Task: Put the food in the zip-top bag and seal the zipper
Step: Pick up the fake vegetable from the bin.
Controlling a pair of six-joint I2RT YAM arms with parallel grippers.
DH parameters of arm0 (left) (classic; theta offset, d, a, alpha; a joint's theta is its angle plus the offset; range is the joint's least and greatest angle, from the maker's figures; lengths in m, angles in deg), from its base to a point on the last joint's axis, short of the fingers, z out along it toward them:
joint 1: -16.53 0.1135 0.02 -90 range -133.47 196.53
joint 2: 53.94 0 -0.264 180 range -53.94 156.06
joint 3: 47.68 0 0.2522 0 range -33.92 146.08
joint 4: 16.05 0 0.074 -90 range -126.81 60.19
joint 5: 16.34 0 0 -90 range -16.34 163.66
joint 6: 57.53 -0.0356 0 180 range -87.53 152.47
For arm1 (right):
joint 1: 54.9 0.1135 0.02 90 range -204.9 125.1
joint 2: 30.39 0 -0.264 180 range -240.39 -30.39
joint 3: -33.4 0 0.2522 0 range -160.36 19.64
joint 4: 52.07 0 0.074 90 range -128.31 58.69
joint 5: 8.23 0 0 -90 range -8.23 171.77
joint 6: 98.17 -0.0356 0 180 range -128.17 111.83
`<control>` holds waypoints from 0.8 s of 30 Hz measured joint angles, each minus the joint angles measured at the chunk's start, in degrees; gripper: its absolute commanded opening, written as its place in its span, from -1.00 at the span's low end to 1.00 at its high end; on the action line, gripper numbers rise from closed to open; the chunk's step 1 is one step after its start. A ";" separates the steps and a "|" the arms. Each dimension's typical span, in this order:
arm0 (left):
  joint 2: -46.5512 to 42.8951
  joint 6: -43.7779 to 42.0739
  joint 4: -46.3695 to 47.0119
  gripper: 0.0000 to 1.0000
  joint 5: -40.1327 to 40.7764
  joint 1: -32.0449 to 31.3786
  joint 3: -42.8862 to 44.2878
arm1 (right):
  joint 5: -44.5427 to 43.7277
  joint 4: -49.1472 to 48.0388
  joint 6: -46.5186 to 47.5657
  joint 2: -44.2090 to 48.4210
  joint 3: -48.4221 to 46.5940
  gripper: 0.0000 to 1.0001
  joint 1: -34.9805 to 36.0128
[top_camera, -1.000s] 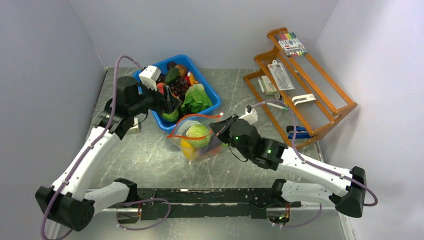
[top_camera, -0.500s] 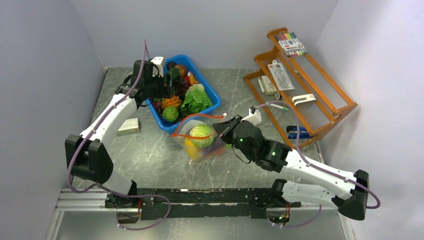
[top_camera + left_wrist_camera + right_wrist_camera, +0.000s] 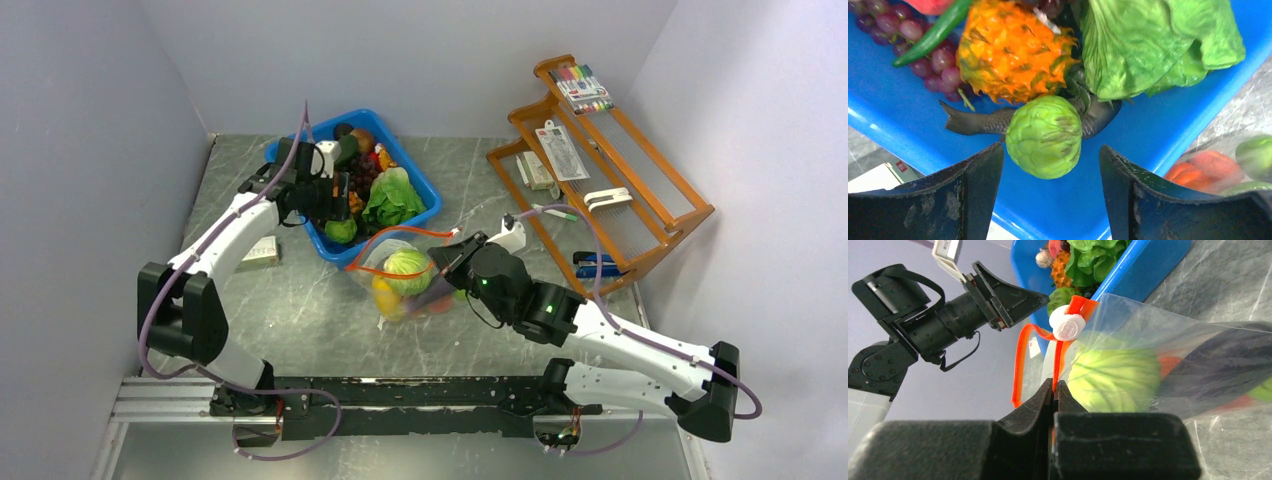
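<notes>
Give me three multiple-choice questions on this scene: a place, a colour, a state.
1. The round green scaly toy fruit between the left end effector's jaws lies: A on the wooden rack; B in the blue plastic bin; C on the tabletop.
2. The narrow strip along the clear plastic zip-top bag's mouth is: A blue; B green; C red-orange.
3. The right end effector is: A wide open; B shut on the bag's edge; C out of sight.
Answers: B, blue walls surround it; C, plain in the wrist view; B, its jaws meet on the plastic.
</notes>
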 measured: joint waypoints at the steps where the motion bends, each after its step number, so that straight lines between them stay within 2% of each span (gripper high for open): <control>1: 0.22 -0.15 -0.09 0.43 -0.35 0.00 -0.37 | -0.04 0.00 -0.11 -0.11 0.00 -1.00 0.00; 4: 0.28 -0.59 -0.66 0.45 -1.05 0.00 -1.40 | -0.17 0.00 -0.44 -0.22 0.00 -1.00 0.00; 12: 1.51 -1.68 -1.18 0.35 -1.66 0.00 -1.62 | -0.26 0.07 -0.76 -0.22 0.00 -1.00 0.00; 16: 3.15 -2.10 -1.20 0.41 -1.68 0.00 -1.62 | -0.59 0.09 -0.72 -0.22 0.00 -1.00 0.00; 19: 4.26 -2.47 -1.09 0.54 -1.79 0.00 -1.64 | -0.74 0.11 -0.72 -0.22 0.00 -1.00 0.00; 21: 4.68 -2.71 -0.48 0.48 -2.10 -0.04 -1.64 | -0.76 0.09 -0.72 -0.22 0.00 -1.00 0.00; 24: 5.07 -3.02 -0.33 0.27 -2.62 -0.11 -1.64 | -0.74 0.09 -0.72 -0.28 0.00 -1.00 0.00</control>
